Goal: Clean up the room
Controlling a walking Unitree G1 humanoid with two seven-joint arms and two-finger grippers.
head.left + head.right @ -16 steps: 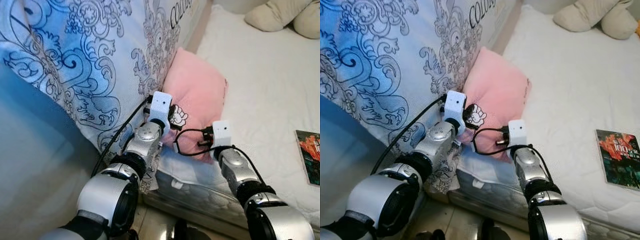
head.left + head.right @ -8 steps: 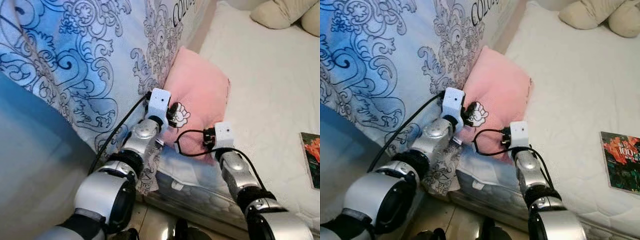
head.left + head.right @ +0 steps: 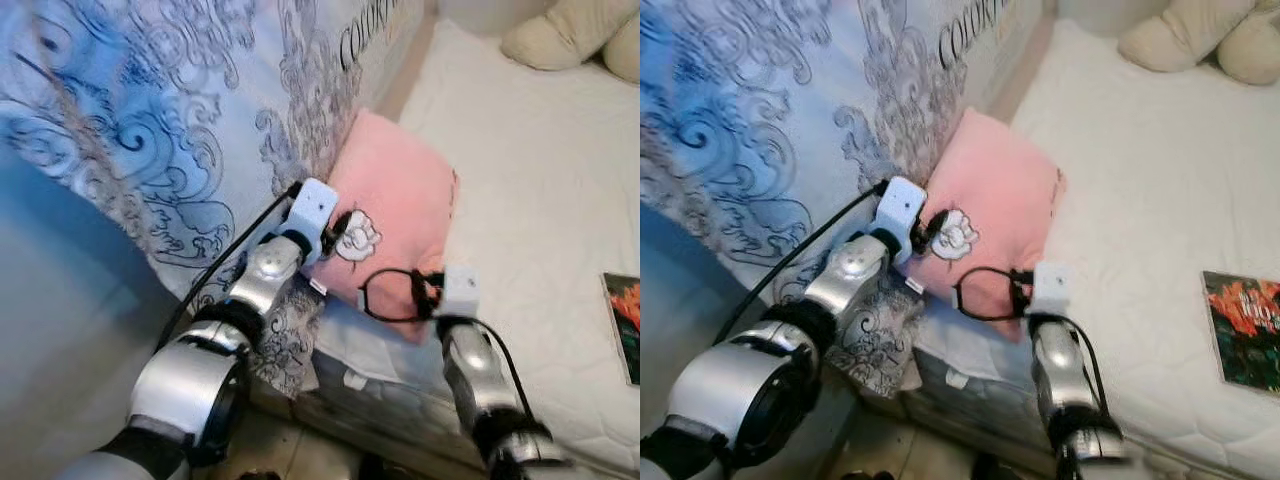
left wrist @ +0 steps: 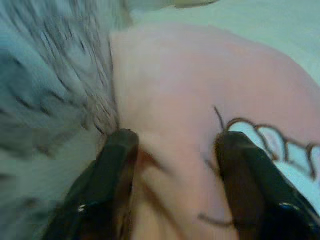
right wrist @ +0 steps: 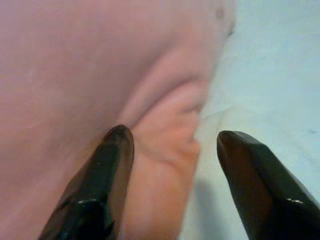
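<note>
Up close: pink pillow (image 3: 395,215) lying on the white mattress (image 3: 530,200) near its front edge, pressed against the blue-and-white patterned duvet (image 3: 160,110) on the robot's left. Left gripper (image 4: 172,142) at the pillow's left edge beside the duvet, black fingers (image 4: 112,165) spread and pushed into the pink fabric next to a white cartoon-glove print (image 3: 358,236); fabric bulging between them, though not clearly pinched. Right gripper (image 5: 170,140) at the pillow's near right corner, fingers (image 5: 112,160) likewise spread, one pressed into a fold of the pillow, the other just off its edge over the white sheet. Further back on the mattress, a cream plush toy (image 3: 575,40). Well apart on the right, a book (image 3: 1242,330) with a dark red-and-green cover lying flat.
</note>
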